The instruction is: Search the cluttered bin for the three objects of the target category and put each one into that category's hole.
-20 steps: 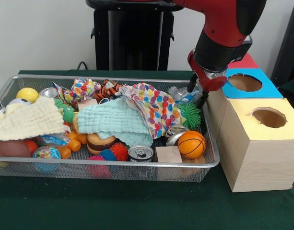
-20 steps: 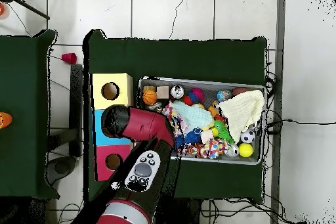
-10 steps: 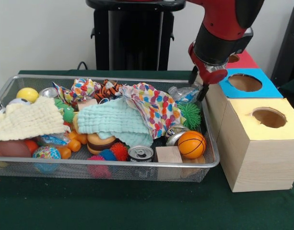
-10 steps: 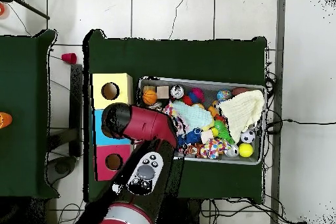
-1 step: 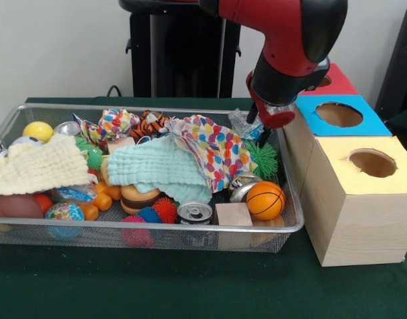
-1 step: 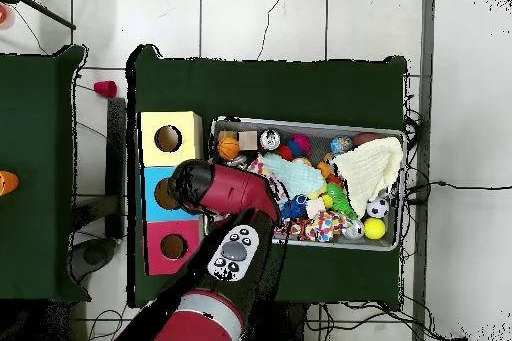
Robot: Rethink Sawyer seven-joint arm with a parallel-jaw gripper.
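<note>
A wire mesh bin [image 5: 293,222] holds a jumble of toys, cloths and cans. My gripper [image 5: 257,127] hangs over its far right corner, just above a crumpled clear plastic bottle [image 5: 242,123]. Its fingers [image 5: 264,138] stand apart with nothing between them. Below them sit a green spiky ball [image 5: 263,159], an orange basketball [image 5: 265,199], a wooden block [image 5: 233,214] and two cans [image 5: 194,212]. Beside the bin stand three boxes with round holes: yellow-topped [image 5: 369,163], blue-topped [image 5: 339,114] and red-topped [image 5: 336,83]. In the overhead view the arm [image 6: 225,192] hides the gripper.
A mint cloth [image 5: 160,166], a spotted cloth [image 5: 216,149] and a cream cloth [image 5: 34,166] cover much of the bin. A tiger toy [image 5: 149,124], yellow ball [image 5: 38,130] and burger toy [image 5: 138,197] show. Overhead, the boxes [image 6: 168,138] line the bin's left side.
The arm has swung from the edge of the blue-topped box leftward in the front view, so the gripper now hangs over the bin's corner. Nothing in the bin has moved but the clear plastic bottle, which has shifted.
</note>
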